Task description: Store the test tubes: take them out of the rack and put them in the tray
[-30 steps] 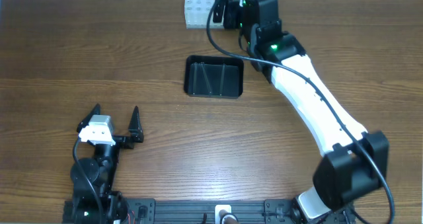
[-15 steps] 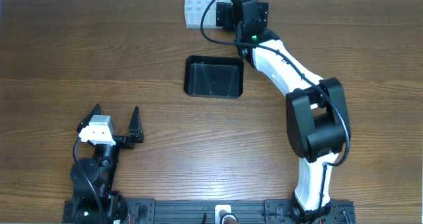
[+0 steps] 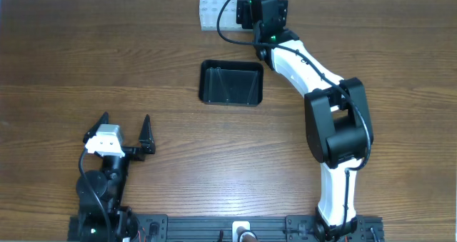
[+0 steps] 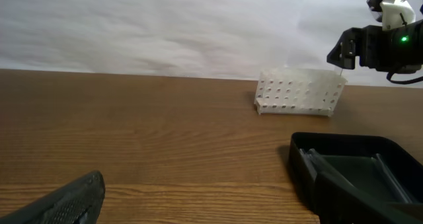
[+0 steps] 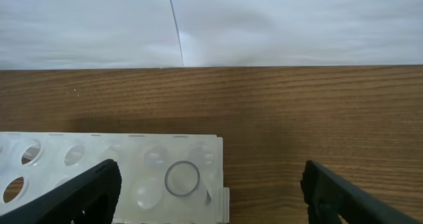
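Note:
The white test tube rack [image 3: 213,13] stands at the table's far edge. My right gripper [image 3: 240,12] hovers open above the rack's right end. In the right wrist view its dark fingers [image 5: 78,192] straddle the rack [image 5: 99,168], and one clear tube's rim [image 5: 182,178] sits in a hole between them. The black tray [image 3: 207,92] lies near the middle of the table with clear tubes [image 3: 232,81] lying in it. My left gripper [image 3: 126,121] rests open at the near left, holding nothing. The left wrist view shows the rack [image 4: 301,92], the tray [image 4: 310,148] and the right gripper [image 4: 344,49].
A white wall [image 4: 165,26] rises just behind the rack. Bare brown wood spreads across the left and the near part of the table [image 3: 214,163]. The right arm [image 3: 314,71] runs from the bottom right up past the tray's right side.
The right arm has folded in, its elbow swinging up and left, and its wrist has shifted slightly left over the rack's right end. The left arm has kept still.

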